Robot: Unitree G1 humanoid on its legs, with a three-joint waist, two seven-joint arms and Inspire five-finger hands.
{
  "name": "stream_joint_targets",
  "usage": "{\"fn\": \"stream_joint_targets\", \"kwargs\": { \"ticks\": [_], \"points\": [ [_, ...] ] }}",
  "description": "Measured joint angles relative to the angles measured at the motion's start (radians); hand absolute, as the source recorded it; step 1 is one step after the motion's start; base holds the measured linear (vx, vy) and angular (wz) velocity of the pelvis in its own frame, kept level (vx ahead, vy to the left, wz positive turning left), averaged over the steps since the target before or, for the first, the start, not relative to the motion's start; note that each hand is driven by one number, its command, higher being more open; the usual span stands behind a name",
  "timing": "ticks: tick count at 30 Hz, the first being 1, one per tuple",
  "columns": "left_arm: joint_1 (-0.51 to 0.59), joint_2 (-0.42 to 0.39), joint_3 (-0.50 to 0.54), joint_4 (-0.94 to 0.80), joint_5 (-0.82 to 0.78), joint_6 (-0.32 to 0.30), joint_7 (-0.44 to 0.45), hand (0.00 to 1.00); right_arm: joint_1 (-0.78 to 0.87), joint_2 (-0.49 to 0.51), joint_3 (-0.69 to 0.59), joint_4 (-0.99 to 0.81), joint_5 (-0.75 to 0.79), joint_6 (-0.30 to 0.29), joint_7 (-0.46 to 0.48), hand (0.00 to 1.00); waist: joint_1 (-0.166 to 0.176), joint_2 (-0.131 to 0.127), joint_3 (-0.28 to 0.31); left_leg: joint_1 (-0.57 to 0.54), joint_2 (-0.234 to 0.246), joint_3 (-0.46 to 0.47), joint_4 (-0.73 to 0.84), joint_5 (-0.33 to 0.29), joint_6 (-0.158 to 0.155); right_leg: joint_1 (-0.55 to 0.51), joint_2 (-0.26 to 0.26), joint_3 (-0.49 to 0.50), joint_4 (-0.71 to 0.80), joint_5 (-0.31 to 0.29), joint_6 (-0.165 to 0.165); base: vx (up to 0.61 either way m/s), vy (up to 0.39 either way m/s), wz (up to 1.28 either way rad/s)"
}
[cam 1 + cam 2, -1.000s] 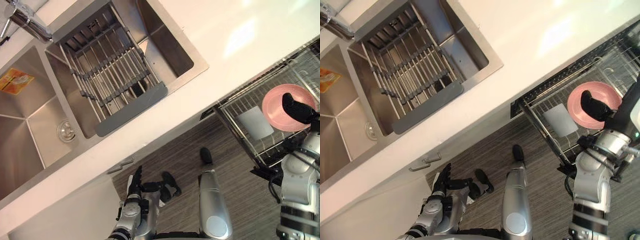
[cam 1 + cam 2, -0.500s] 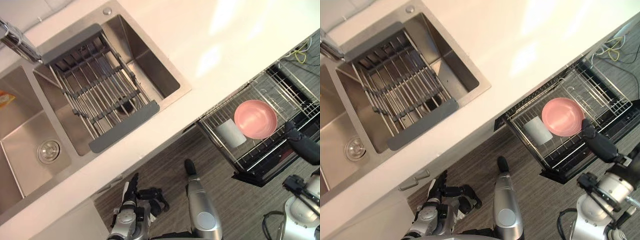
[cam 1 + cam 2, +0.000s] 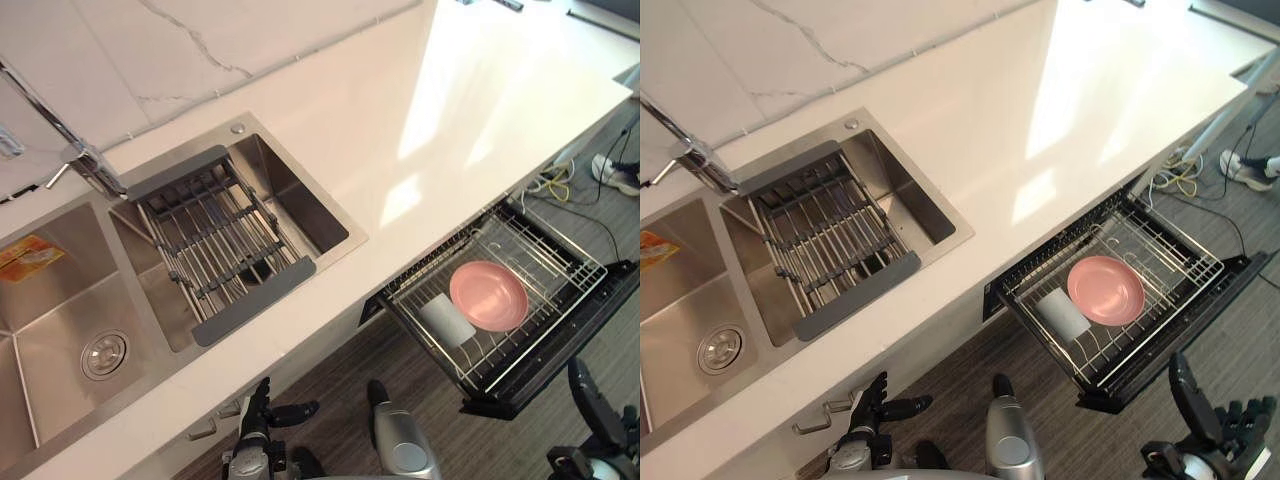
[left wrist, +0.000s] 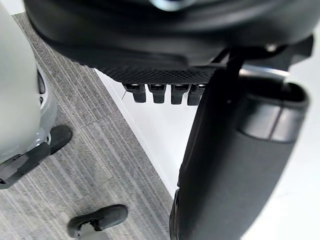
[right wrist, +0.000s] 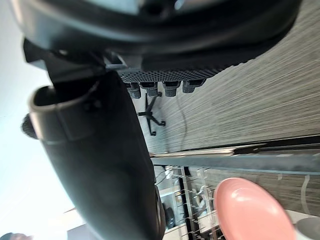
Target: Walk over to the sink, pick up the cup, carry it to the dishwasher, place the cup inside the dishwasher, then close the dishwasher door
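The cup (image 3: pixel 445 320) lies on its side in the pulled-out rack (image 3: pixel 560 250), touching the pink plate (image 3: pixel 488 295). The rack sticks out from under the counter (image 3: pixel 420 120), with the dark door (image 3: pixel 600 305) open beneath it. So from where I stand the carrying part looks done: the cup is out of the sink (image 3: pixel 60 300) and in the dishwasher. As I judge it, what is left is sliding the rack in and closing the door.

The right hand (image 3: pixel 1200 405) hangs low over the floor, on the near side of the open door and clear of the rack. Its fingers are loose and spread, and it holds nothing. The left hand (image 3: pixel 262 410) hangs by the cabinet front below the sink, its fingers straight and also empty.

A second ago the right hand was up over the rack, right at the plate, with the cup already lying beside it. Half a second ago it had come off the rack's outer edge. Now it is lower again and further from the rack. The whole picture has shifted too, so the head has moved: more of the counter and the wall behind the sink comes into sight. The cup and plate have kept their places in the rack, and the left hand has stayed idle throughout.
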Motion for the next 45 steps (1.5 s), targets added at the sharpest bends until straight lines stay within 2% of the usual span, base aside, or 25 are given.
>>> {"fn": "stream_joint_targets", "kwargs": {
  "ticks": [5,13,18,27,34,42,45],
  "points": [
    [0.001,-0.001,0.01,-0.001,0.0,0.002,-0.01,1.0,-0.048,-0.017,0.004,0.18,0.145,0.002,0.077,1.0,0.016,-0.001,-0.011,0.008,-0.001,0.009,0.001,-0.003,-0.005,-0.004,-0.011,-0.016,0.032,-0.015,-0.002,0.0,-0.004,0.07],
    [-0.003,0.0,0.009,-0.001,0.0,0.003,-0.039,1.0,-0.113,-0.032,0.105,0.363,0.225,0.05,0.191,1.0,0.036,-0.004,-0.013,0.006,-0.01,-0.01,0.001,-0.002,-0.004,-0.009,-0.03,-0.042,0.06,-0.029,-0.003,-0.01,0.001,0.05],
    [-0.004,0.004,0.014,0.003,0.0,0.003,-0.043,1.0,-0.111,-0.044,0.119,0.394,0.225,0.05,0.209,1.0,0.044,-0.003,-0.028,0.003,-0.021,-0.038,-0.02,0.016,-0.006,-0.008,-0.055,-0.09,0.069,-0.032,-0.004,0.0,0.007,0.19],
    [-0.005,0.016,-0.03,0.03,0.0,0.002,-0.057,1.0,-0.076,-0.102,0.245,0.405,0.22,0.052,0.225,1.0,0.053,-0.006,-0.066,0.013,-0.055,-0.114,-0.138,0.102,-0.006,0.009,-0.085,-0.167,0.043,-0.031,-0.005,0.0,-0.017,0.26],
    [-0.006,0.055,-0.085,0.044,0.002,0.002,-0.061,1.0,-0.12,-0.146,0.359,0.401,0.159,0.065,0.243,1.0,0.056,-0.012,-0.081,-0.001,-0.06,-0.183,-0.183,0.152,0.0,0.031,-0.089,-0.22,-0.004,-0.014,-0.017,-0.05,-0.044,0.24],
    [-0.01,0.097,-0.141,0.047,0.023,0.0,-0.079,1.0,-0.154,-0.237,0.5,0.376,-0.039,0.103,0.26,1.0,0.063,-0.015,-0.082,-0.032,-0.068,-0.261,-0.196,0.183,0.014,0.053,-0.099,-0.284,-0.042,0.012,-0.018,-0.03,-0.026,0.24],
    [-0.017,0.105,-0.164,0.047,0.041,0.0,-0.087,1.0,-0.159,-0.278,0.559,0.361,-0.14,0.131,0.281,1.0,0.078,-0.015,-0.082,-0.04,-0.072,-0.283,-0.199,0.192,0.02,0.062,-0.105,-0.305,-0.054,0.018,-0.016,-0.01,-0.007,0.22]
  ]
}}
